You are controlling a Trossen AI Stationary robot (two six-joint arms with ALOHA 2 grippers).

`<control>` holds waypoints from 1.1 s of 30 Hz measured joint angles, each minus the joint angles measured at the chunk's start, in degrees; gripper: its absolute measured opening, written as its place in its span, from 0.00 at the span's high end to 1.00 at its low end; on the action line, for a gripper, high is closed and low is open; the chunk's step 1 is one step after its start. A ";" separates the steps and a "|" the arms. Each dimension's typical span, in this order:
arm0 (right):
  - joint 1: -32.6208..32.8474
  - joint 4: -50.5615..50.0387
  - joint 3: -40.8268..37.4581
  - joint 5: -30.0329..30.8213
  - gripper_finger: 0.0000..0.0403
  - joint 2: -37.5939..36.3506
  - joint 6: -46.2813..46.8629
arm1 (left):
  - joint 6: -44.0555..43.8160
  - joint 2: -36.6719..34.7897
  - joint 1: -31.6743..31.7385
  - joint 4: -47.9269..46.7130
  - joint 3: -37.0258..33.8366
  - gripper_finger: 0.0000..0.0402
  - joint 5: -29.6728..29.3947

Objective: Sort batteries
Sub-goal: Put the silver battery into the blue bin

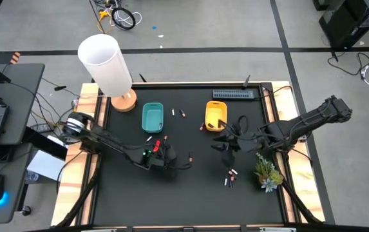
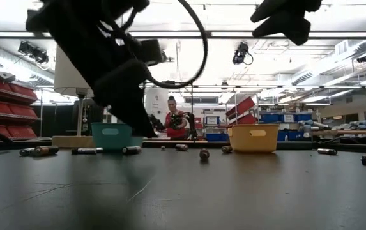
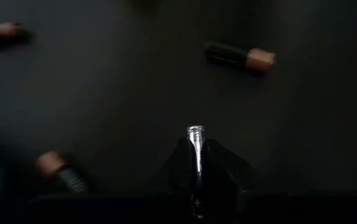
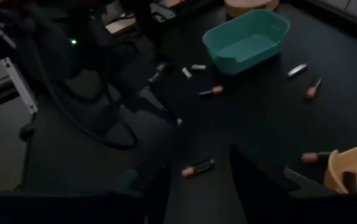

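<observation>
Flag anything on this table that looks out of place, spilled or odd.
Small cylindrical batteries lie scattered loose over the black table top, for instance one dark copper-ended battery, rather than in the teal rectangular tray or the yellow rectangular tray. The left end effector grips a silver battery. Nothing looks damaged.

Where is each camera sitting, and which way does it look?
High view: above, looking straight down on the black table, both arms showing.
Low view: at tabletop height, looking across into the room; the arms hang in from above.
Left wrist view: on the left arm, looking down past the left claw, shut on a silver battery.
Right wrist view: on the right arm, over the right claw, toward the left arm.
Shared: the teal tray and the yellow tray.
</observation>
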 joint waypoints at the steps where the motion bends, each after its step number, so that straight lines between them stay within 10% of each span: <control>1: -0.60 0.14 0.00 0.02 0.58 0.00 -0.29 | -0.11 -1.44 0.25 -2.42 0.00 0.90 -0.49; 14: -2.95 3.83 0.02 2.76 0.58 0.86 -2.18 | 7.32 -20.96 11.14 -30.73 0.15 0.89 -4.48; 33: -2.93 3.43 0.02 4.16 0.58 1.70 8.35 | 31.24 -21.73 39.19 -15.80 -6.76 0.87 17.66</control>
